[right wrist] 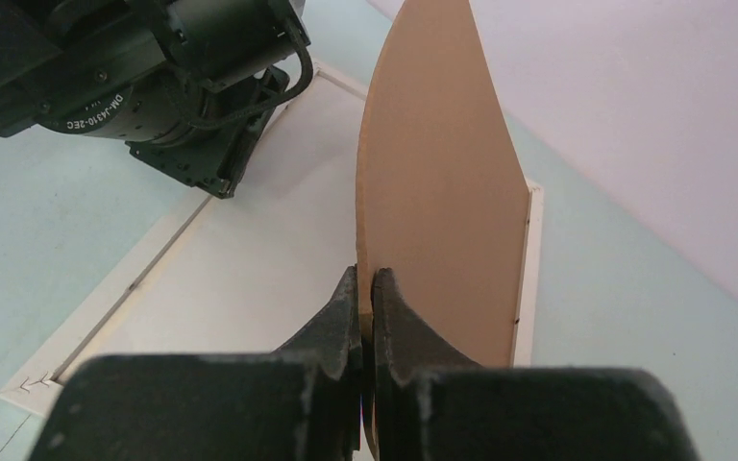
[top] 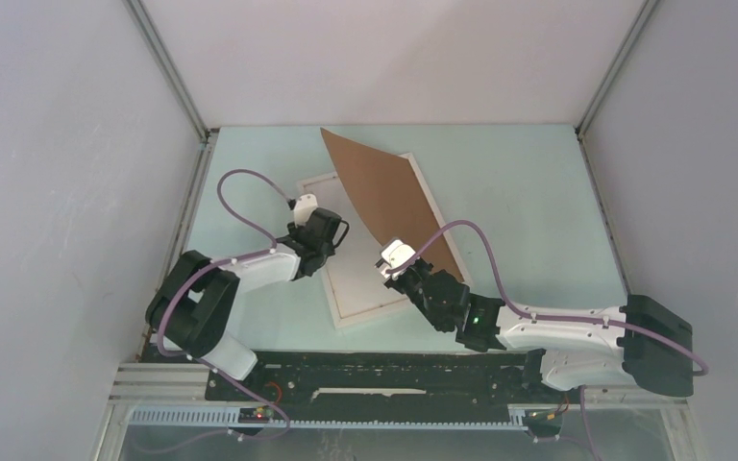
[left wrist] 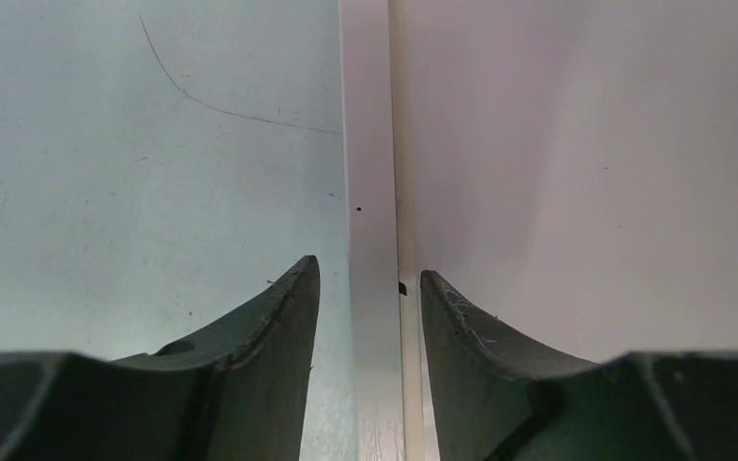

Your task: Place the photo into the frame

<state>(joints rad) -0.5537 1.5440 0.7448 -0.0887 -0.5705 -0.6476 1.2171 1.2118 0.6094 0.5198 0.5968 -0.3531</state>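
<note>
The thin white frame [top: 330, 298] lies flat on the table. A plain white surface [right wrist: 250, 259] fills its inside; no printed picture shows, so I cannot tell whether it is the photo. My right gripper [top: 394, 272] is shut on the near edge of the brown backing board [top: 389, 197] and holds it tilted up over the frame's right half. In the right wrist view the jaws [right wrist: 365, 279] pinch the board [right wrist: 437, 192]. My left gripper [top: 317, 257] is open, its fingers standing either side of the frame's left rail [left wrist: 370, 144], apart from it [left wrist: 368, 269].
Grey enclosure walls [top: 77, 192] surround the pale green table [top: 519, 192] on three sides. The left arm's wrist [right wrist: 183, 96] hangs over the frame's left side, close to the raised board. A thin dark scratch [left wrist: 211, 101] marks the table left of the frame.
</note>
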